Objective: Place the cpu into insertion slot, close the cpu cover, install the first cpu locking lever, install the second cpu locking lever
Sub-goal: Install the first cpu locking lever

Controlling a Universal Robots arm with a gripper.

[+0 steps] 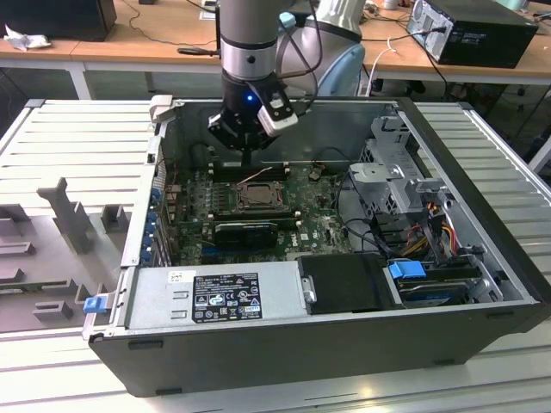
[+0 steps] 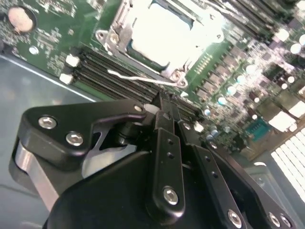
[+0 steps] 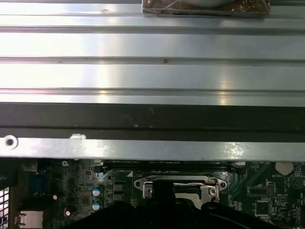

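Gripper [image 2: 164,112] closed above the motherboard, as I see it in the second wrist view.

Nearest my camera, the black fingers [image 2: 166,157] meet with no gap and hold nothing that I can make out; their tips hang near the insertion slot [image 2: 159,40]. The cpu [image 2: 162,33] lies pale and flat in that slot, framed by the cpu cover [image 2: 112,36]; a thin locking lever [image 2: 138,78] runs along the slot's near edge. In the exterior view the slot [image 1: 256,196] sits mid-motherboard [image 1: 306,228], toward the far wall of the computer case [image 1: 275,344].
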